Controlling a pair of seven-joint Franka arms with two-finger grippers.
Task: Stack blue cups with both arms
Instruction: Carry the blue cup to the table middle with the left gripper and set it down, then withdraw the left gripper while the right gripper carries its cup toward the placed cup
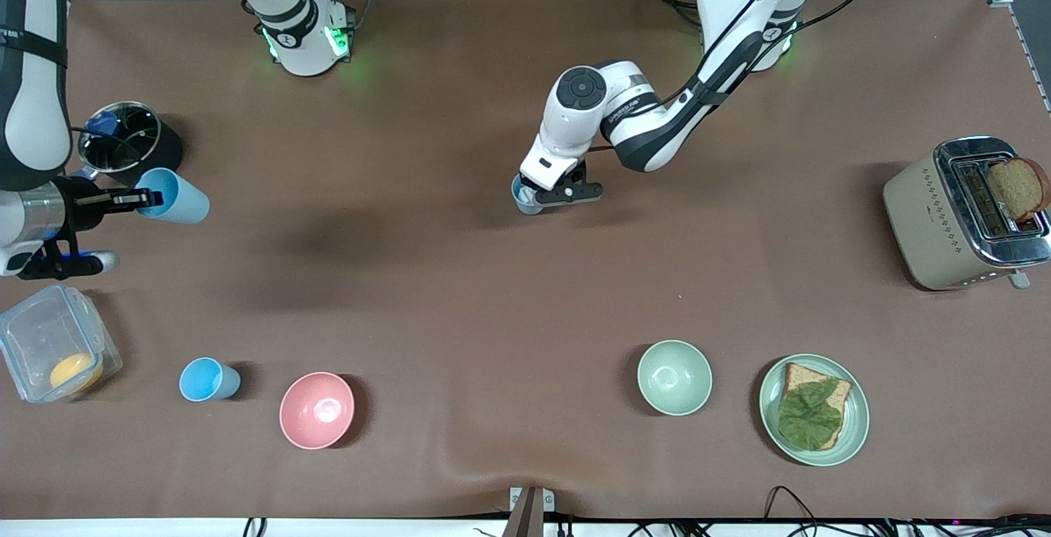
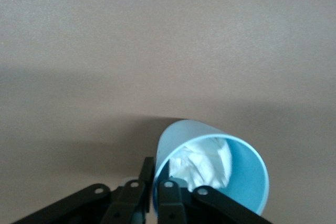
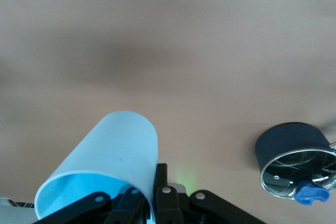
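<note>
A brown counter [image 1: 493, 291] fills the front view, with the two arm bases along its top edge. The left pincer [image 1: 548, 194] sits low near the counter's middle, clamped on the rim of a dull blue cup [image 1: 525, 196] that stands upright under it. The right pincer [image 1: 131, 201] is at the right arm's end of the counter, gripping the rim of a second blue cup [image 1: 174, 195] held on its side, just beside a black pot [image 1: 131, 143]. Nearer the camera stand a clear box [image 1: 49, 348], a brighter blue cup [image 1: 207, 379], a pink bowl [image 1: 317, 410], a green bowl [image 1: 674, 377] and a plate [image 1: 854, 422] carrying bread with a leaf. A toaster [image 1: 944, 217] holding a slice stands at the left arm's end.

In the left wrist view, the left pincer [image 2: 156, 187] pinches the cup [image 2: 247, 177] wall, one finger inside; crumpled white paper [image 2: 202, 163] lies within.

In the right wrist view, the right pincer [image 3: 152, 190] holds the tilted cup [image 3: 115, 150] by its rim over bare counter, the pot [image 3: 294, 153] well apart.
</note>
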